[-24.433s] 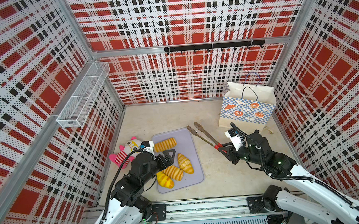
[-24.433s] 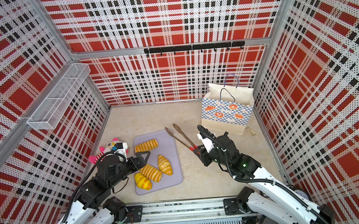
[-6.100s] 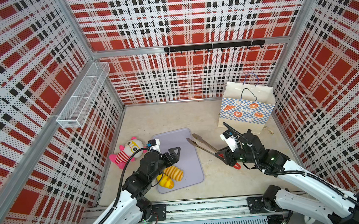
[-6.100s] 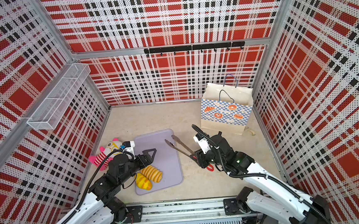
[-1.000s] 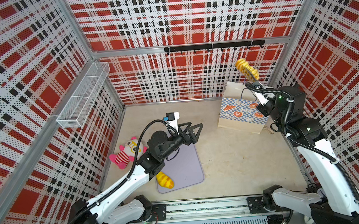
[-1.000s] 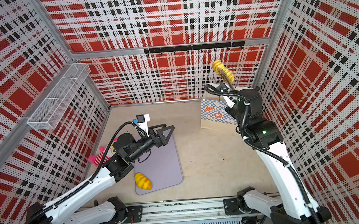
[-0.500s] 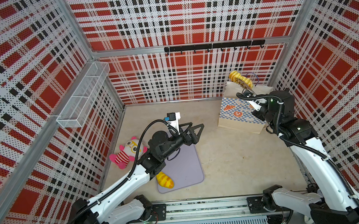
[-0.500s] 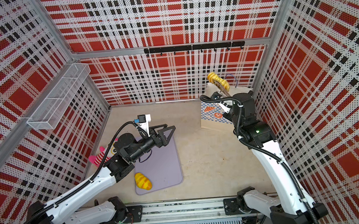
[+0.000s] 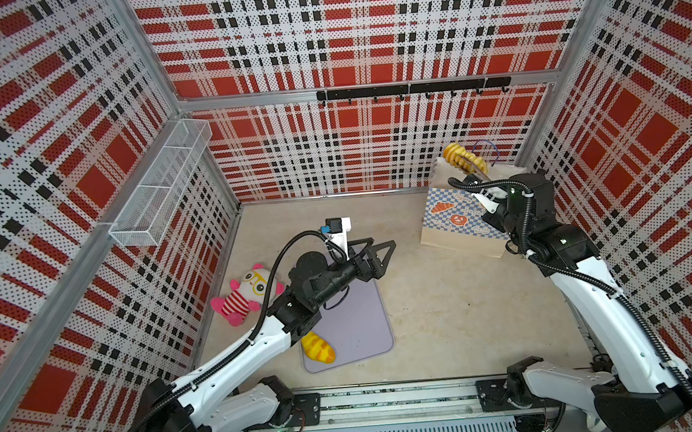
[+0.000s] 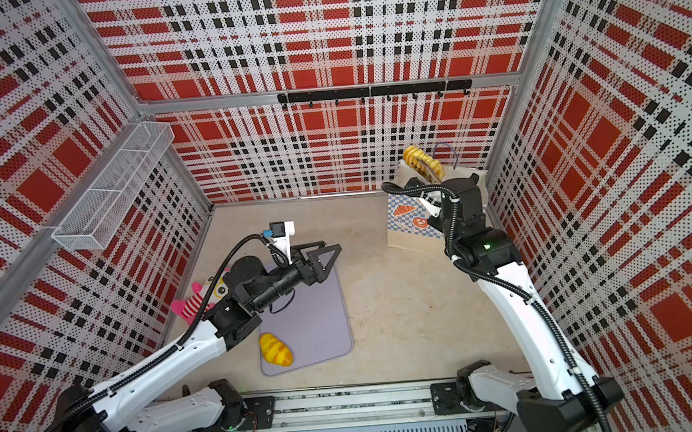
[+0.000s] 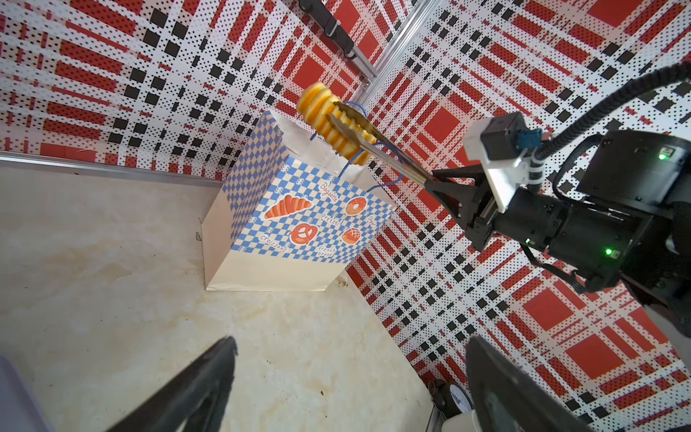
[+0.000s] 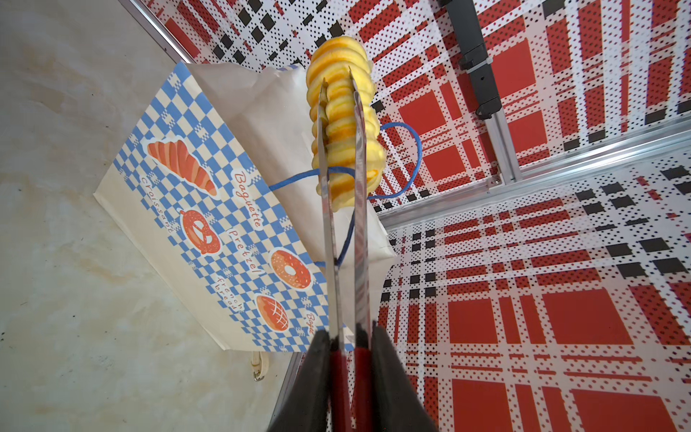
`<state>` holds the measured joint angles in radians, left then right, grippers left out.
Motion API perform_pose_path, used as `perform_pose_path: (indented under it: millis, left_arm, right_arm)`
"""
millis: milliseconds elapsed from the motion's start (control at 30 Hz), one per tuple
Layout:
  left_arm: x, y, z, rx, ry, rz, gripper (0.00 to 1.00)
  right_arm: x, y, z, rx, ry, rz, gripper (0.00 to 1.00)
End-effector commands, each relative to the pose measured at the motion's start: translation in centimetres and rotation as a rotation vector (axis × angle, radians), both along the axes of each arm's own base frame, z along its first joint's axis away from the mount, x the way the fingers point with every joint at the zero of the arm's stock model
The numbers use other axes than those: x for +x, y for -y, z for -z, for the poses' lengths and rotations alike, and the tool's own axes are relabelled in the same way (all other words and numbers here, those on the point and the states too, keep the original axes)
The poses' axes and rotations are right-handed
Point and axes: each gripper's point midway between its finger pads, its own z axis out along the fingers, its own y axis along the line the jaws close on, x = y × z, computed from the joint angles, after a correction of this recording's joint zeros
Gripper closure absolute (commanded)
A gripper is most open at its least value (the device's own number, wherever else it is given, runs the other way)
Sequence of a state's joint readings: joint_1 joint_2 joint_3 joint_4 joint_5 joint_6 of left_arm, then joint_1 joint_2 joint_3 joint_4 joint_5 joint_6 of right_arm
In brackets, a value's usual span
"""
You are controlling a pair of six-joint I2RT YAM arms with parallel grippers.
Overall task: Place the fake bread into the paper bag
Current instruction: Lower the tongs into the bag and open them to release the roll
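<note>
Far left: wire basket point(image 9: 158, 192) fixed to the side wall. Below it, at the desk point(image 9: 446, 301) edge, a pink-and-white striped plush doll point(image 9: 246, 293) lies on its back.

Next, a purple mat point(image 9: 358, 320). One striped yellow bread point(image 9: 318, 347) rests on its near corner, beside the left arm.

Left claw point(image 9: 382, 248) hangs above the mat's far end, fingers spread wide, nothing between them.

Back wall: black hook rail point(image 9: 410, 89).

Back right corner: paper bag point(image 9: 445, 226) stands upright on the desk, mouth open, blue cord handles up. Its blue-and-white checked front carries orange bread pictures lettered "Baguette", "Pretzel", "croissant", "french bread", and a word starting "Bage" whose end is cut off.

Above the bag's mouth a ridged loaf point(image 12: 342, 112) sits between the blades of metal tongs point(image 12: 361, 232), long axis roughly along the blades, clear of the paper.

Right claw point(image 12: 349, 338) is clenched on the tongs' red handles; the arm reaches over the bag's right side.
</note>
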<state>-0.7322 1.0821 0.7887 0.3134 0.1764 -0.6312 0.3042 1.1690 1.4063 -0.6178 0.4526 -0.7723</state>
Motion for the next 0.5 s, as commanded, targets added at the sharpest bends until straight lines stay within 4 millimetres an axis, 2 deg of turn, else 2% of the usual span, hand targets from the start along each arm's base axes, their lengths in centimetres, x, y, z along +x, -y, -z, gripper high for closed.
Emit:
perform_pose_path:
  millis: [0,233,467]
  left_arm:
    - [-0.2,0.2,-0.4,-0.004,0.01,0.012,0.02]
    - [0.1,0.6,-0.2,0.006,0.002,0.017,0.02]
    - [0.2,0.7,-0.2,0.02,-0.005,0.017,0.02]
  right_arm:
    - [0.2,0.7,-1.0,0.006,0.04,0.036,0.76]
    - [0.2,0.7,-1.4,0.018,0.047,0.037,0.68]
    - [-0.1,0.8,-2.0,0.024,0.063,0.034,0.67]
